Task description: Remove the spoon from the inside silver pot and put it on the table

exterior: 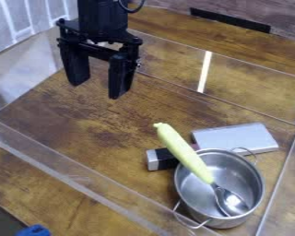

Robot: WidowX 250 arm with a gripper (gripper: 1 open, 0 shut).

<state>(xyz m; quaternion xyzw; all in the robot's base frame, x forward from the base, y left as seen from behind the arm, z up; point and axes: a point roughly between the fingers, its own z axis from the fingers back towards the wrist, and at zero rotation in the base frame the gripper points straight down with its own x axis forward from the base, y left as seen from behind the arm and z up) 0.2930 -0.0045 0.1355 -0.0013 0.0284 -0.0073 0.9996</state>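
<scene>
the fingers [99, 72] hang spread wide in the upper left of the frame, holding nothing, touching nothing, tips above bare wood. the worktop [76, 124] lies open beneath and beside them, hemmed by clear walls [64, 166] along its edges. well apart, at lower right, the silver pot [217, 194] holds the spoon [194, 159], its metal bowl inside, its pale handle leaning out over the upper-left rim. a small dark block [160, 159] sits just beside the pot; a grey slab [235, 139] lies just above it.

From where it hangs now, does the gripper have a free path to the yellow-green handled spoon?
Probably yes: the open gripper hangs apart from the spoon, whose handle sticks out over the steel pot's rim, uncovered.
</scene>
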